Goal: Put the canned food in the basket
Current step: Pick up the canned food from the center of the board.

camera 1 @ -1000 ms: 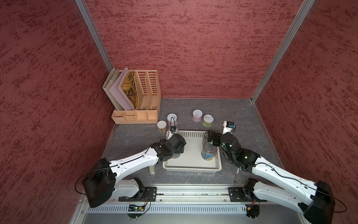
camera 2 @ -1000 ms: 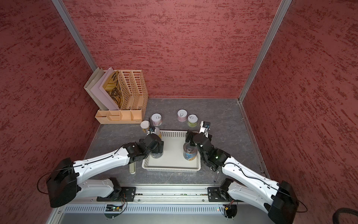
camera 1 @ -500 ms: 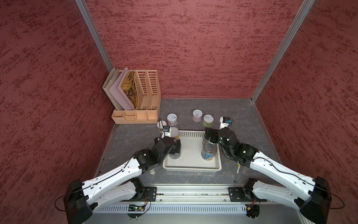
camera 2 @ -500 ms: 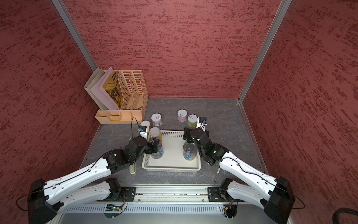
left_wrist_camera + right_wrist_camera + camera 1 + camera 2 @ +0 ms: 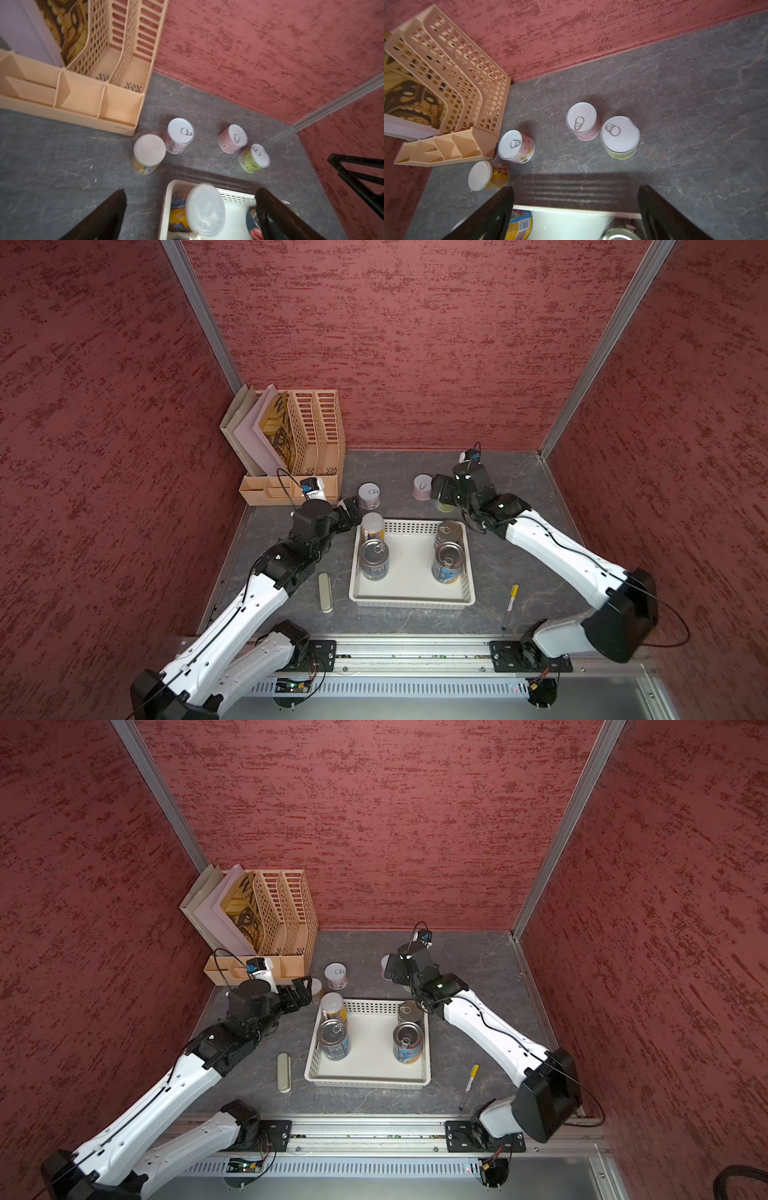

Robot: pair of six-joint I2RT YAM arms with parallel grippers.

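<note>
Four upright cans (image 5: 374,558) stand in white basket (image 5: 411,602).

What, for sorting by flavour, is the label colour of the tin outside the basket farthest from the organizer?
Light green tin, clearest in the right wrist view.

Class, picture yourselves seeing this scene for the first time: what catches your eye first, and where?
The shallow white perforated plastic basket mid-table holds four upright cans, two along each side wall. Behind it, four small white-topped tins stand on the grey tabletop, with the open black left gripper and right gripper poised near them.
</note>
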